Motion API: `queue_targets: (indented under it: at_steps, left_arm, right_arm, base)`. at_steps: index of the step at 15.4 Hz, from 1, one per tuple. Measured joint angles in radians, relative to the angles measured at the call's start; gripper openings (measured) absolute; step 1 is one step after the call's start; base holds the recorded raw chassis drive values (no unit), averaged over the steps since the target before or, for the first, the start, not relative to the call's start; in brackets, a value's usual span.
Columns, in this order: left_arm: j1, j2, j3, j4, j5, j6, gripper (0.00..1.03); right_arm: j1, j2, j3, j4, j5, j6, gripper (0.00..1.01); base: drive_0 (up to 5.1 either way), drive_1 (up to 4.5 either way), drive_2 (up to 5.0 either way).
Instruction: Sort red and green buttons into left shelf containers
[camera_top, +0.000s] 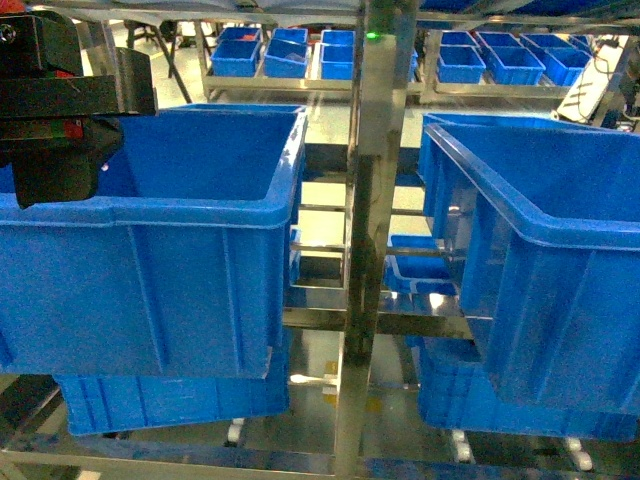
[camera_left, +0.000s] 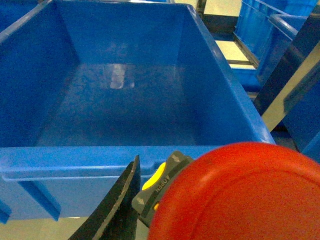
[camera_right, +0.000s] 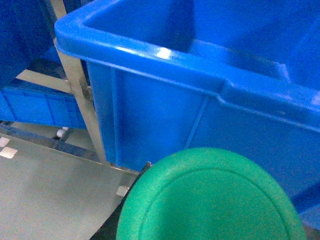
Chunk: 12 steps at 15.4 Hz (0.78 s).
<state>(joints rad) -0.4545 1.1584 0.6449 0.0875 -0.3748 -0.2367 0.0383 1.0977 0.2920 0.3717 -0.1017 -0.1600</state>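
Observation:
The red button (camera_left: 235, 195) fills the lower right of the left wrist view, its cap towards the camera and its grey and yellow collar (camera_left: 160, 182) showing. My left gripper (camera_left: 170, 202) is shut on it; one black finger (camera_left: 125, 200) shows. It hangs just in front of the near rim of a left shelf container (camera_left: 120, 155), a deep blue bin with nothing visible inside. In the head view that gripper (camera_top: 60, 125) sits at the bin's (camera_top: 200, 280) near rim. The green button (camera_right: 210, 200) fills the right wrist view, held by my right gripper (camera_right: 200, 220).
A steel shelf post (camera_top: 365, 240) stands between the left bin and a large blue bin on the right (camera_top: 560, 300), whose outer wall (camera_right: 200, 115) is close ahead of the green button. Lower blue bins (camera_top: 170, 400) sit beneath. Small blue trays (camera_top: 290, 55) line a far rack.

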Motion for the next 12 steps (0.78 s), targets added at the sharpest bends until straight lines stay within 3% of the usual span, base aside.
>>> queue_targets:
  at_steps: [6, 8, 12]
  left_arm:
    - [0.000, 0.000, 0.000, 0.000, 0.000, 0.000, 0.43]
    - [0.000, 0.000, 0.000, 0.000, 0.000, 0.000, 0.43]
    - [0.000, 0.000, 0.000, 0.000, 0.000, 0.000, 0.43]
  right_arm:
    - [0.006, 0.108, 0.321, -0.109, 0.004, -0.014, 0.27]
    - [-0.041, 0.298, 0.468, -0.120, -0.003, -0.044, 0.27]
    - [-0.087, 0.525, 0.612, -0.125, -0.003, -0.088, 0.27]
  base:
    - [2.6, 2.40, -5.0]
    - [2.6, 2.40, -5.0]
    - [2.6, 2.40, -5.0]
